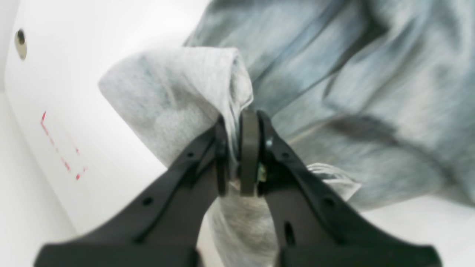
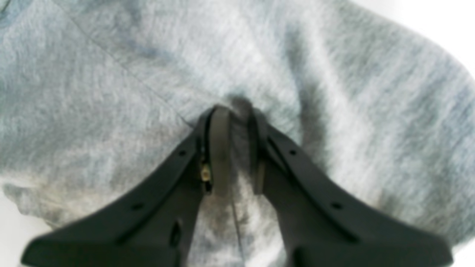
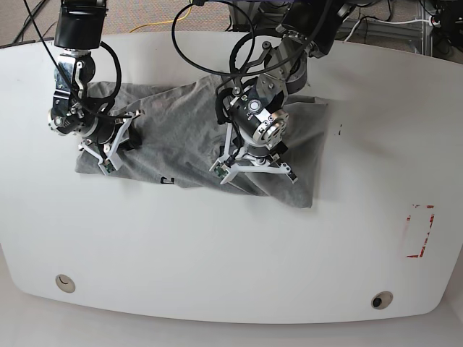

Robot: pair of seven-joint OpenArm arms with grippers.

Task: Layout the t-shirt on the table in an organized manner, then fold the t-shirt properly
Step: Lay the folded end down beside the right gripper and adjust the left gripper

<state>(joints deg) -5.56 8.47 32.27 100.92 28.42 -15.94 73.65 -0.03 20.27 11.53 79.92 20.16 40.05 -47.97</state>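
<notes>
Over on the left of the base view, the right arm reaches down from the table's far edge, wrist bent, and the right gripper (image 3: 108, 155) sits at the left end of the t-shirt (image 3: 181, 155), jaws pinched narrow on a ridge of grey cloth. The t-shirt lies crumpled across the upper middle of the white table (image 3: 231, 253). Moving right, the left arm curls over the shirt's middle, and the left gripper (image 1: 237, 155) is clamped tight on a bunched fold. Far right, the red dashed marking (image 3: 419, 231) lies well apart from the shirt.
</notes>
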